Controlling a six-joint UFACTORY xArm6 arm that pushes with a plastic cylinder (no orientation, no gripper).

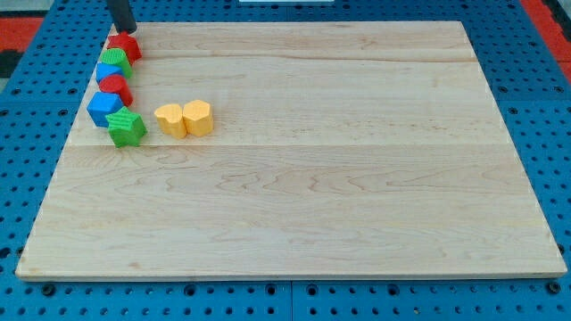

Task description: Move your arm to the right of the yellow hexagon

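Two yellow blocks sit side by side at the view's left: a yellow hexagon [169, 119] and, touching its left side, a yellow heart-like block [198, 117]. My tip [126, 29] is at the view's top left, well above and to the left of the yellow blocks. It sits just above a red block [124, 45] that heads a column of blocks.
Below the red block the column runs down: a green block [116, 61], a blue block [108, 72], a red block [116, 87], a blue block [104, 108] and a green star-like block [127, 127]. The wooden board [339, 187] lies on a blue pegboard.
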